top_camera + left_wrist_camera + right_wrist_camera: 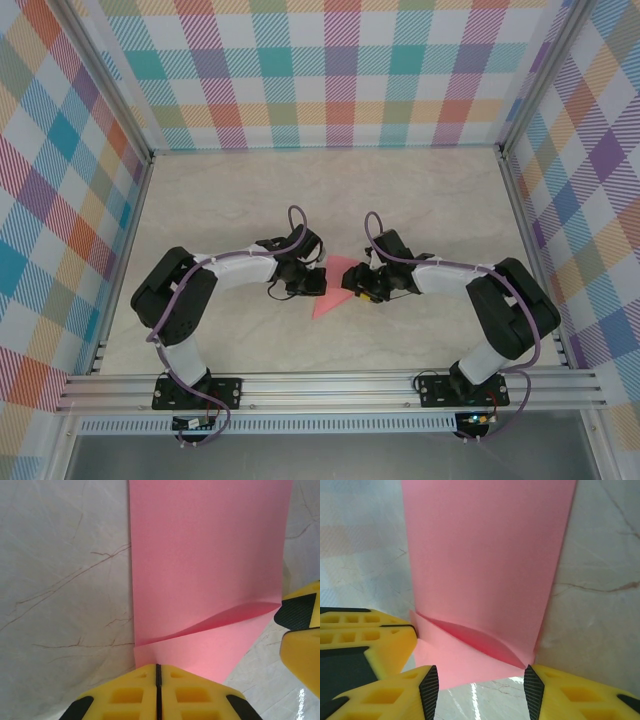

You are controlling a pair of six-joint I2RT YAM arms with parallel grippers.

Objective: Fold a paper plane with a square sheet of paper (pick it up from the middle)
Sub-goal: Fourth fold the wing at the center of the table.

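At the near edge of the table [430, 200] stood the two arm bases, and both arms bent inward so that the grippers met just nearer than its middle, about midway between the left and right edges. The left gripper [157, 672] was fully closed, its yellow fingertips pressed together over the folded flap by the left edge of the square sheet of paper [200, 555]. The paper ran in under the tips, but I could not tell whether they pinched it. The right gripper [481, 687] faced it from the other side with its jaws partly apart and the folded paper's edge lying between the pads. The salmon-pink sheet lay on the table between the two grippers, already folded: from above it showed a triangular outline with one point toward the near edge, and close up a flap stood slightly raised along a slanting crease
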